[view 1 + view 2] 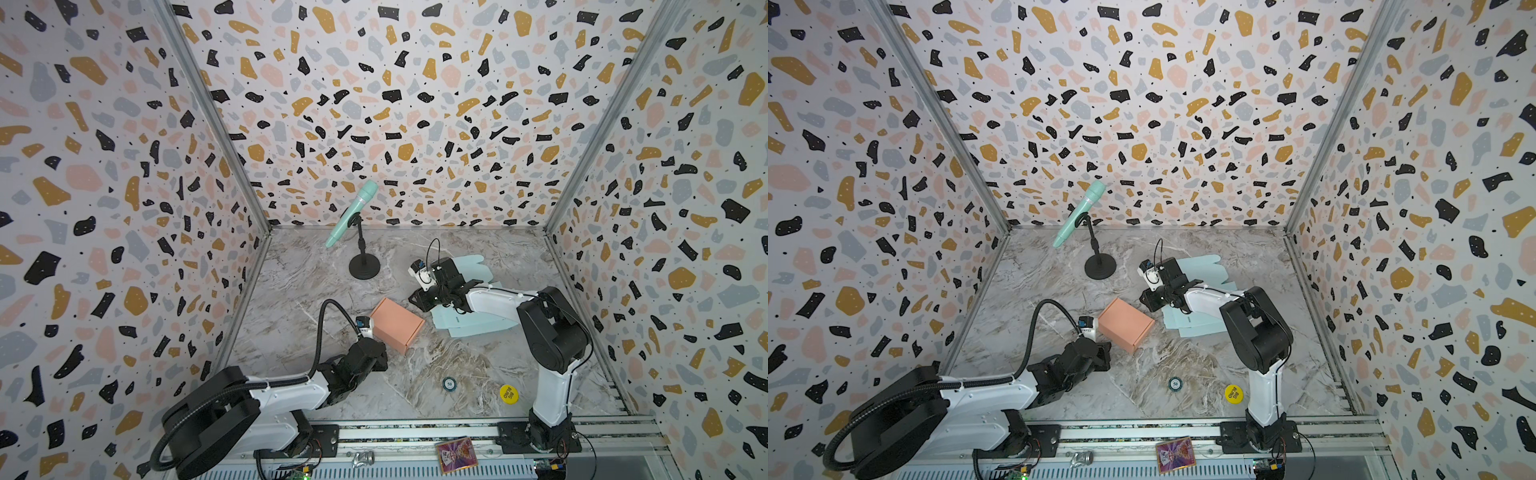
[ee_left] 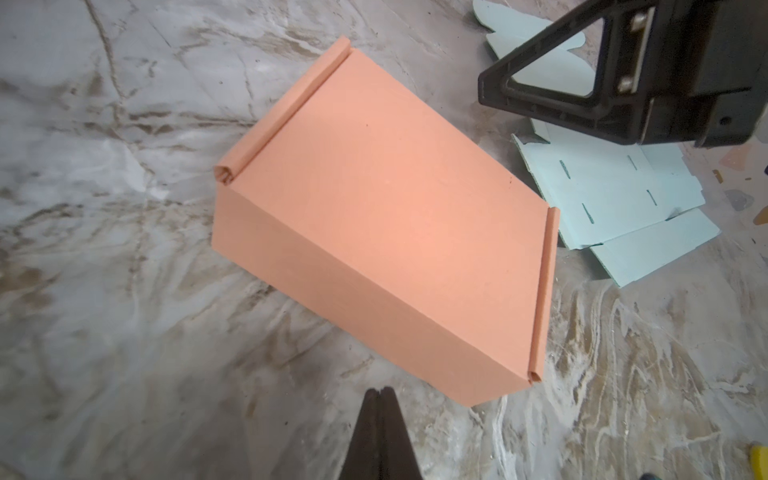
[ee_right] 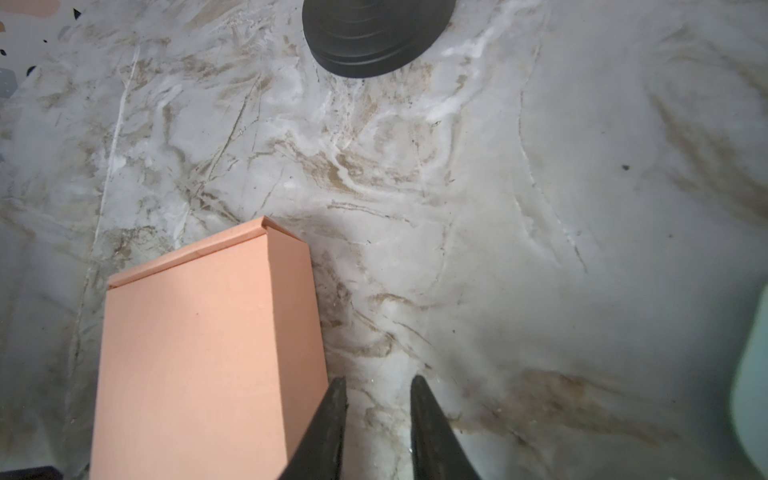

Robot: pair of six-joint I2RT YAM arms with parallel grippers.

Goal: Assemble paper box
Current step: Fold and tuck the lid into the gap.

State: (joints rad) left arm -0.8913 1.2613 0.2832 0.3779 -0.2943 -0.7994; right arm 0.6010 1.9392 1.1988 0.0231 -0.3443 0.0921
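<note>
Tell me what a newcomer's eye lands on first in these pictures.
The closed salmon-pink cardboard box sits mid-table on the marbled tabletop, between both arms. Behind it, a mint-green microphone tilts on a black round-based stand. Pale blue flat cardboard sheets lie under the right arm.

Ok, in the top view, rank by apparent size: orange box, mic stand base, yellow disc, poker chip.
In a top view, largest first:
1. orange box
2. mic stand base, farther back, so likely understated
3. yellow disc
4. poker chip
</note>
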